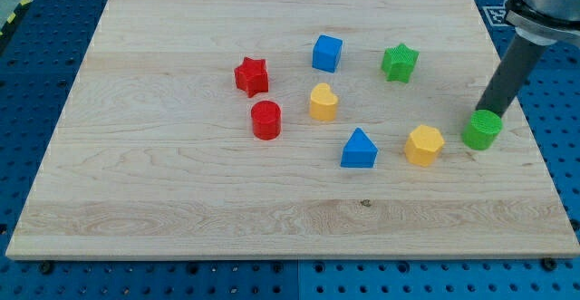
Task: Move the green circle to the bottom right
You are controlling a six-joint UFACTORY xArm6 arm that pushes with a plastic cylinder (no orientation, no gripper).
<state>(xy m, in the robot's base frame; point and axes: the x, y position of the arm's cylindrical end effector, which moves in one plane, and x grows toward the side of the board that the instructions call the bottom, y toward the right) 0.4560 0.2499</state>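
Observation:
The green circle [482,130] is a short green cylinder at the view's right side of the wooden board [181,200], near the right edge. My tip [495,115] comes down from the view's top right as a dark rod and ends at the circle's upper right edge, touching or nearly touching it. A yellow hexagon [424,145] lies just to the left of the green circle.
A green star [399,62] lies above and left of the circle. A blue triangle block [359,150], a yellow heart [323,102], a blue cube [327,53], a red star [252,76] and a red cylinder [266,120] lie around the board's middle.

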